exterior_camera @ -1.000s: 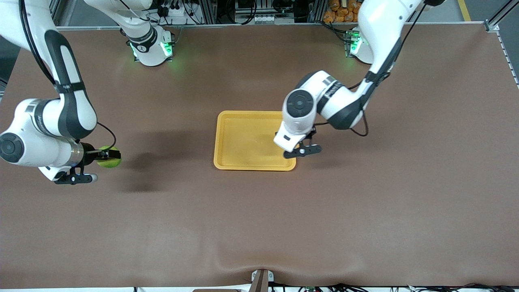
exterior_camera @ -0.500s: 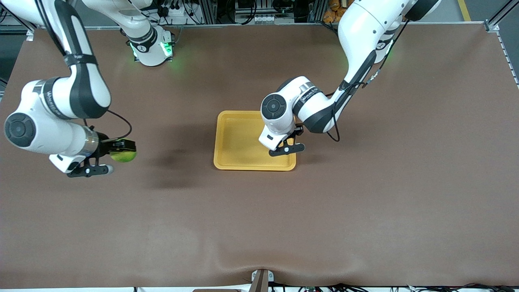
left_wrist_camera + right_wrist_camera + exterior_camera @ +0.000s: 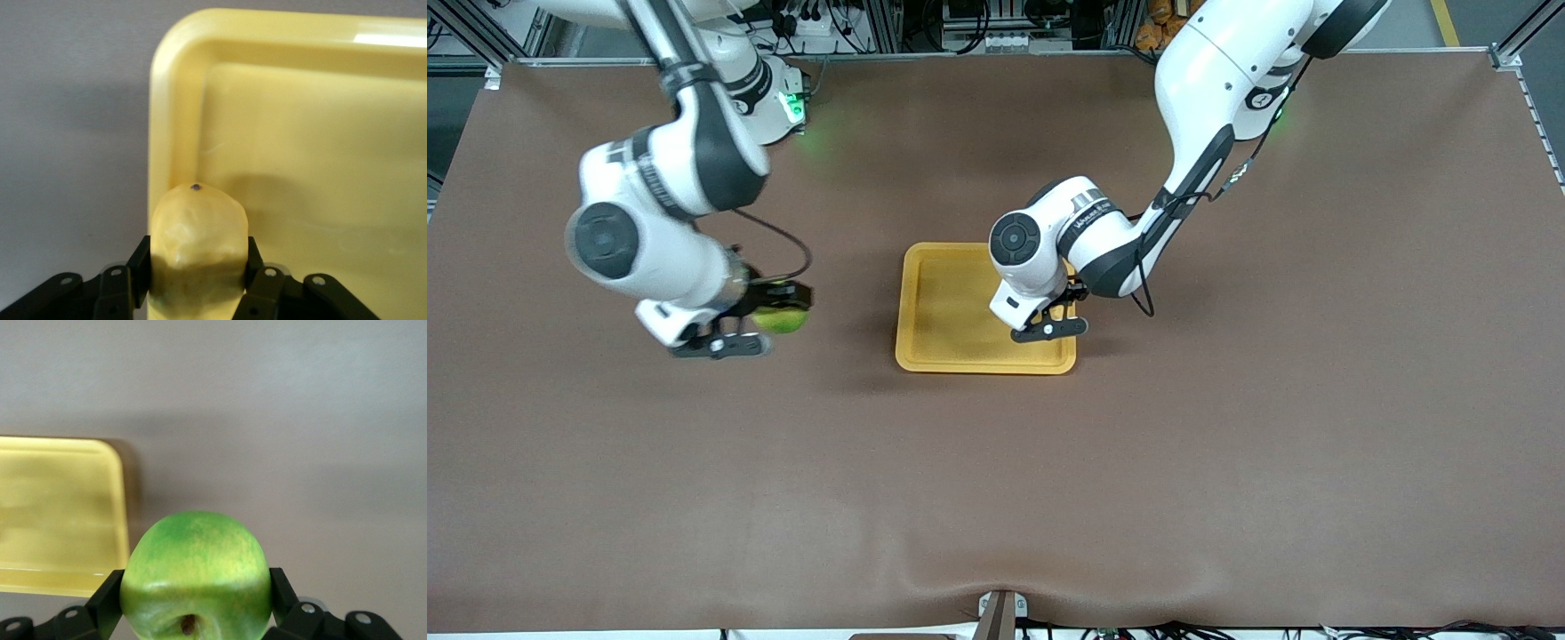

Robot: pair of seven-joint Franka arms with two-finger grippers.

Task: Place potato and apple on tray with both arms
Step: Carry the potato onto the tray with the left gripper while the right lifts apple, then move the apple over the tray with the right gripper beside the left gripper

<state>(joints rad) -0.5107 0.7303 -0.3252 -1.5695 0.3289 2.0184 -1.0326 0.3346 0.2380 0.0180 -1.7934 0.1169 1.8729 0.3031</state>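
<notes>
Front view: two white arms are reaching over a brown table; the right arm is coming from the base at the right arm's end, the left arm from the other base.

Tray: the yellow tray is lying flat near the middle of the table; its rim is showing pale in both wrist views.

Left gripper: the left gripper is hanging over the tray, at the side toward the left arm's end; its fingers are pressing on either side of the potato, closed firmly around it.

Potato: the potato is sitting between the left gripper's pads, a pale yellow lump with a small dark speck at its tip; in the left wrist view it is hanging above the tray's rim near a rounded corner, partly over the tray floor; in the front view the wrist is covering almost all of it; whether it is touching the tray, I cannot tell.

Right gripper: the right gripper is hovering over bare table between the right arm's end and the tray, apart from the tray's edge; its fingers are clamping the apple from both sides.

Apple: the green apple is being held in the right gripper, up off the table; in the right wrist view the apple is showing its brownish stem dimple facing the camera, with the tray's corner lying beside it and lower down.
</notes>
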